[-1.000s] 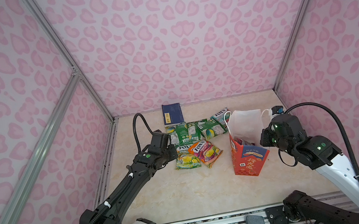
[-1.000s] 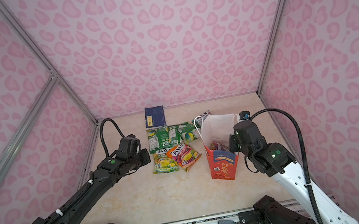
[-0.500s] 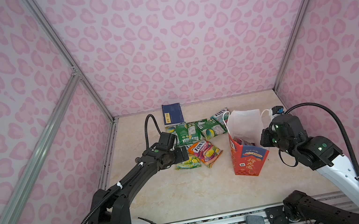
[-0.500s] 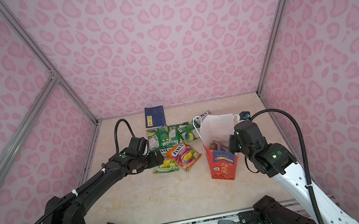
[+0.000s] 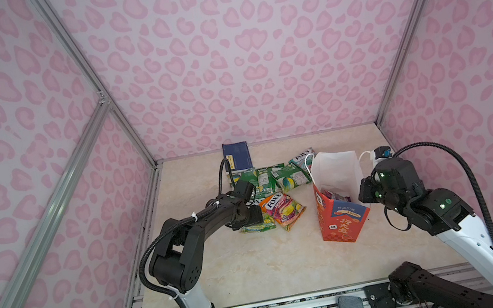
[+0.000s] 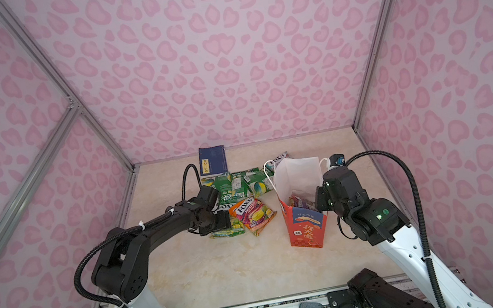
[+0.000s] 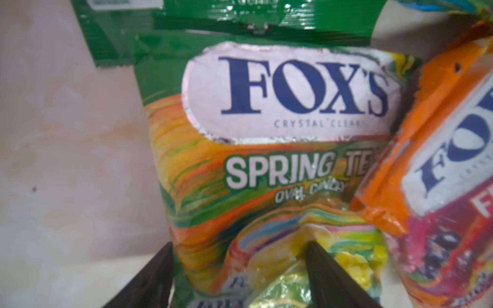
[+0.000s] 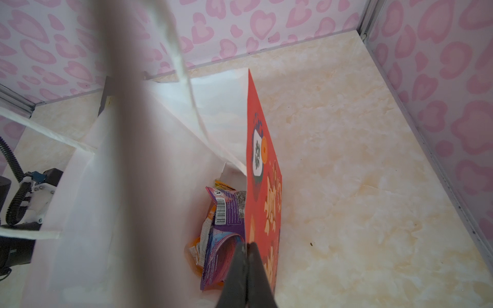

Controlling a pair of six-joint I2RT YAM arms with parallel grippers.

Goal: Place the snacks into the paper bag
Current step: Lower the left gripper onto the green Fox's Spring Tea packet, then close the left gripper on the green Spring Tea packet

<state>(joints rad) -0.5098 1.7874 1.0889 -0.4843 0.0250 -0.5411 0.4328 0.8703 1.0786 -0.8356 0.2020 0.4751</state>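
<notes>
Counting what shows, you have a couple of snacks [image 8: 226,213] inside the paper bag [image 5: 344,219] at right, while most still lie left of it. Your right gripper [image 8: 246,248] pinches the bag's wall. Your left gripper [image 7: 238,248] is spread, unclenched, astride the Spring Tea packet [image 7: 266,173].

Soft even light, blurred wrist-view foregrounds.

snacks [image 7: 266,173]: glossy, crinkly | paper bag [image 5: 341,223]: matt | table [image 5: 257,268]: smooth, perhaps laminate
</notes>
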